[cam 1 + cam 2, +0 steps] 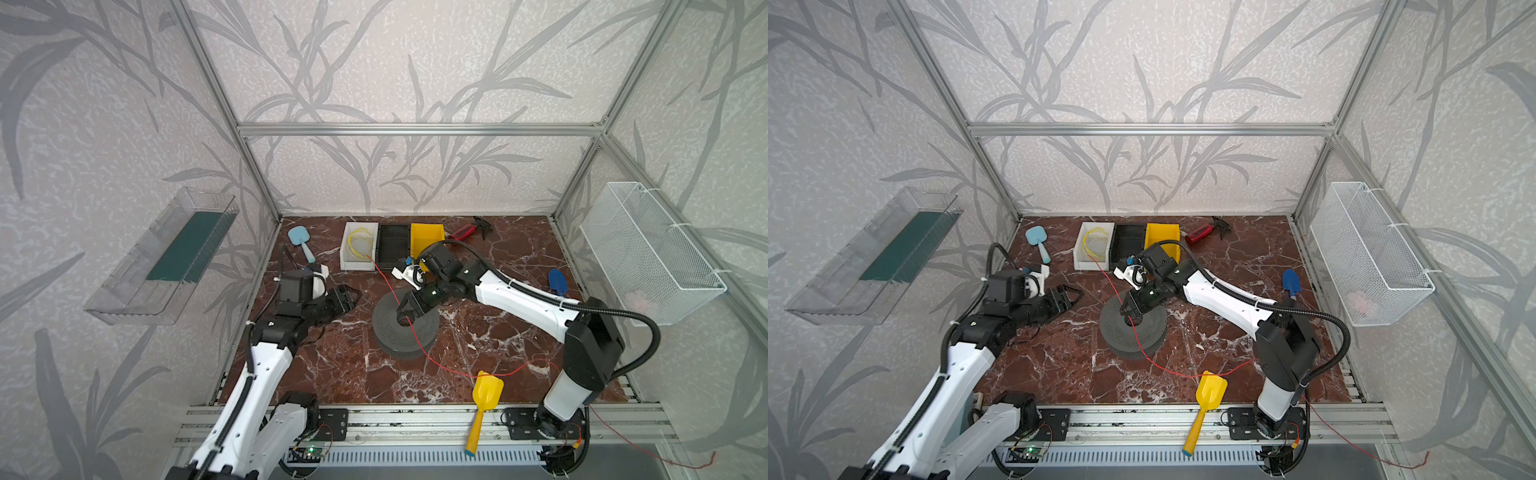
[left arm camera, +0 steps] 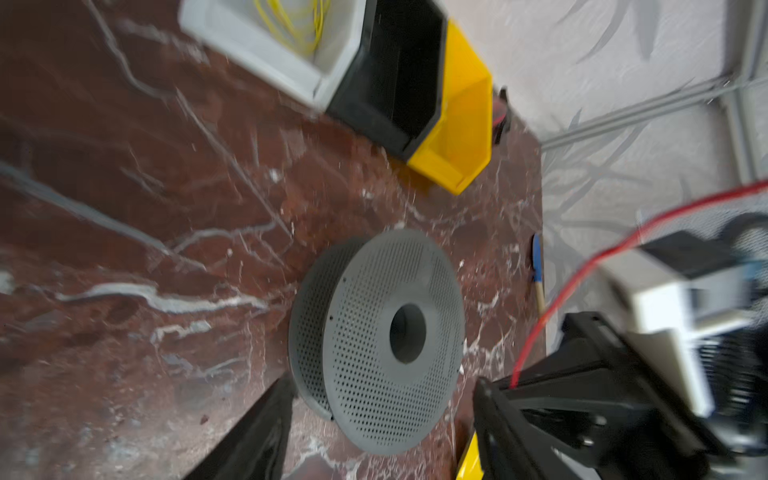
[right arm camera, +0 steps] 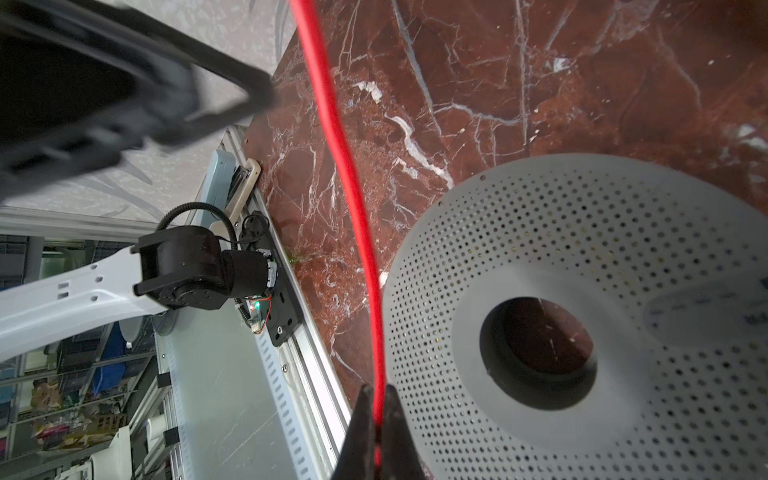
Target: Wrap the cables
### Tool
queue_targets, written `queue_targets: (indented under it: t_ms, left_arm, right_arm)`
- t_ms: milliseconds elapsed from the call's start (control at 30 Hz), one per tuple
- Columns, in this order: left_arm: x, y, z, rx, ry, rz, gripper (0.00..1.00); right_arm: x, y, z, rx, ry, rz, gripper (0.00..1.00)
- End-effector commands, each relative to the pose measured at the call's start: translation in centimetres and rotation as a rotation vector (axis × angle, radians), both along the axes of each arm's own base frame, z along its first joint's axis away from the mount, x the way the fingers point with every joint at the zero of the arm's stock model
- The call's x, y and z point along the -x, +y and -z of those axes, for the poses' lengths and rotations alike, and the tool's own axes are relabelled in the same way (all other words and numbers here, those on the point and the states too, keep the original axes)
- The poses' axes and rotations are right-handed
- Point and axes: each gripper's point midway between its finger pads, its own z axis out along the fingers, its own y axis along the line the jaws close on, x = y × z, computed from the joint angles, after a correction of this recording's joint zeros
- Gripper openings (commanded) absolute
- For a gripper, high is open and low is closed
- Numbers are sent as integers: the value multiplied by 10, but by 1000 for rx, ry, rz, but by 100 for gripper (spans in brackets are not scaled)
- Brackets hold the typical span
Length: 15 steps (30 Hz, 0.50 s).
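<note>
One thin red cable (image 3: 353, 199) pinched between right fingers (image 3: 361, 428) above grey spool (image 3: 540, 208); left fingers (image 2: 257, 440) apart, empty.

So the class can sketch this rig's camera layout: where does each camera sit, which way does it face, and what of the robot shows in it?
Both top views: high at the front, looking down across the table; left arm and right arm show.
Left wrist: low, facing the grey spool and bins; its open jaws show.
Right wrist: above the spool, looking down; its jaws, shut on the red cable, and the left arm show.
Shared: all four show the spool and red cable.
</note>
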Motion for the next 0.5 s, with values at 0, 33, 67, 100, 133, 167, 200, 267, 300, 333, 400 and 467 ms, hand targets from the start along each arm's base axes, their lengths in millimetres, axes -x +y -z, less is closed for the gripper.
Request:
queue_targets:
  t_ms: [0, 33, 67, 100, 133, 167, 200, 267, 300, 333, 400, 467]
  left_arm:
    - [7, -25, 10, 89, 1, 82, 68]
    - [7, -25, 21, 90, 21, 69, 67]
    - [7, -27, 30, 104, 32, 64, 66]
    - [7, -30, 39, 126, 43, 63, 66]
    - [7, -33, 46, 142, 45, 63, 65]
    - [8, -36, 50, 158, 43, 73, 65]
    - [8, -42, 52, 184, 33, 92, 65]
    - [8, -50, 55, 211, 23, 122, 66]
    - [8, -54, 57, 215, 25, 137, 67]
    - [8, -55, 61, 211, 32, 142, 67]
    - [8, -57, 71, 206, 57, 143, 67]
    - [7, -61, 77, 223, 70, 153, 67]
  right_arm:
    - [3, -2, -20, -42, -41, -13, 0]
    - [3, -1, -21, -45, -42, -12, 0]
    - [2, -1, -23, -48, -46, -12, 0]
    - [2, 0, -25, -54, -47, -13, 0]
    - [3, 1, -27, -62, -48, -17, 0]
    - [4, 2, -29, -68, -47, -23, 0]
    - [5, 2, -30, -74, -45, -27, 0]
    - [7, 3, -31, -77, -41, -34, 0]
    - [7, 2, -30, -74, -40, -35, 0]
    - [8, 3, -29, -72, -39, -38, 0]
    - [9, 2, -27, -65, -33, -39, 0]
    - [9, 3, -26, -66, -32, -38, 0]
